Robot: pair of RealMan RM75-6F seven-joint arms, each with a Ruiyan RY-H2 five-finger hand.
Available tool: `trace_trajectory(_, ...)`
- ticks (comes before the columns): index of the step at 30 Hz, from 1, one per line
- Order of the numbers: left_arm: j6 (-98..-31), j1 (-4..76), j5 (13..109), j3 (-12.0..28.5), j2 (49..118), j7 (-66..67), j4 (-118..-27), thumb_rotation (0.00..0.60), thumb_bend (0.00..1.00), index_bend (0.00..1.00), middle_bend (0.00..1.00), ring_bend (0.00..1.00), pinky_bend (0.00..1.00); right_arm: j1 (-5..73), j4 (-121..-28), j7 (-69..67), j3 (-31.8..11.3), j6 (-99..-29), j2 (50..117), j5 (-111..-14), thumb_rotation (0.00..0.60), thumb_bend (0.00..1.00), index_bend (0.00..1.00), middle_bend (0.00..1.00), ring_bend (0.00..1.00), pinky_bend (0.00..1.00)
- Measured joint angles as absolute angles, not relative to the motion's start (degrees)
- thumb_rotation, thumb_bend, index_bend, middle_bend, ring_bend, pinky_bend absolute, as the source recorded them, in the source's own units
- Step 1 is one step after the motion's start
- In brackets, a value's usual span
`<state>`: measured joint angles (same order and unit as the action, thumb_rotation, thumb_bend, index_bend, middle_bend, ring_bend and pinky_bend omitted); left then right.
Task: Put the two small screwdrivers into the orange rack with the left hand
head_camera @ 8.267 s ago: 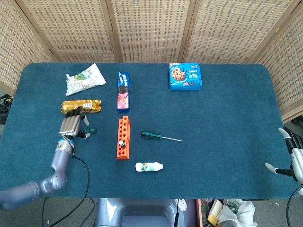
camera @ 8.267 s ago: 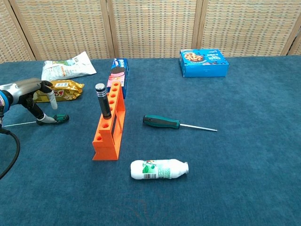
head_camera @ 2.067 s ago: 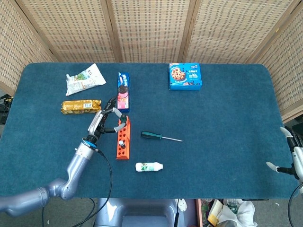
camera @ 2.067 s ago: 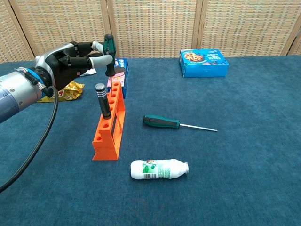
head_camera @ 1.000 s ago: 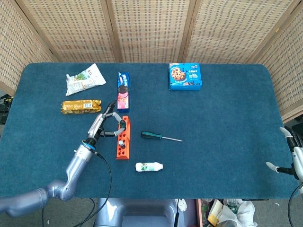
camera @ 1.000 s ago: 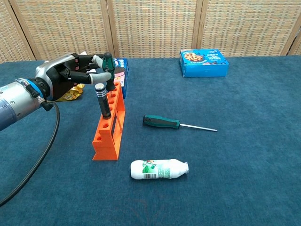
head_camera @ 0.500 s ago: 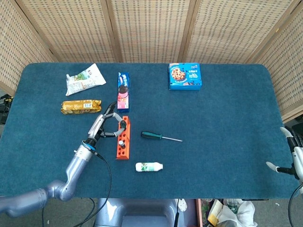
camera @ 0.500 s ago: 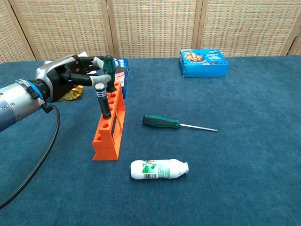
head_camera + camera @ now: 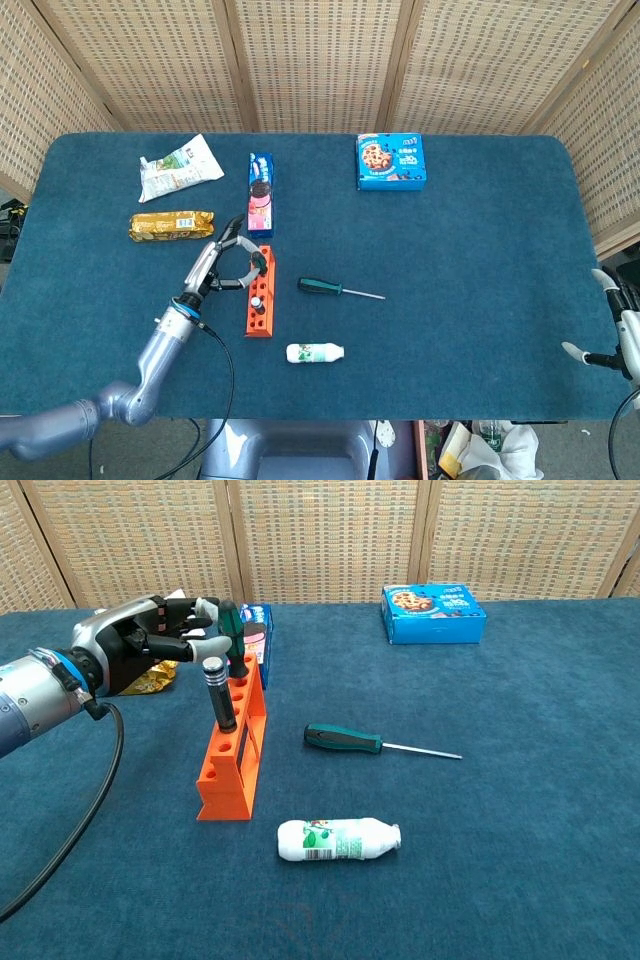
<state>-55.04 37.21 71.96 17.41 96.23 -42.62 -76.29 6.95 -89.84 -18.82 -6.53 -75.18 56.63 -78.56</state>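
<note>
The orange rack (image 9: pixel 228 770) stands upright left of centre, shown too in the head view (image 9: pixel 259 322). A small black-handled screwdriver (image 9: pixel 217 692) stands in one of its middle holes. My left hand (image 9: pixel 140 640) is at the rack's far end and pinches a small green-handled screwdriver (image 9: pixel 233 632) between thumb and finger. That screwdriver is upright, its shaft down at the rack's far holes. From above, the left hand (image 9: pixel 215 268) sits just left of the rack. My right hand (image 9: pixel 620 330) hangs at the table's right edge, fingers apart, holding nothing.
A larger green-handled screwdriver (image 9: pixel 345 740) lies right of the rack. A white bottle (image 9: pixel 340 840) lies in front of it. A cookie pack (image 9: pixel 260 192), a gold packet (image 9: pixel 172 225), a white pouch (image 9: pixel 180 170) and a blue box (image 9: pixel 433 613) sit farther back.
The left hand carried the green screwdriver from the table's left side to the rack and lowered it at the far holes. Over the last second it has barely moved.
</note>
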Motion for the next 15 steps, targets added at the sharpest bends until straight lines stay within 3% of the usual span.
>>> trace_trajectory(9,-55.6,36.9,72.3,17.4,95.5,-42.1,-77.4,0.6,0.28,0.4,0.0,0.0,0.0,6.9,-90.0,-18.8,-6.5,-75.3,56.6,-78.7,0.6,0.0,0.0,0.0,0.0,0.0)
trace_trajectory(15,-56.9,36.2,72.6,17.9,94.2,-42.7,-78.9,0.6,0.24,0.3,0.0,0.0,0.0,6.9,-90.0,-18.8,-6.5,-75.4,56.6,-78.8,0.6,0.0,0.0,0.0,0.0,0.0)
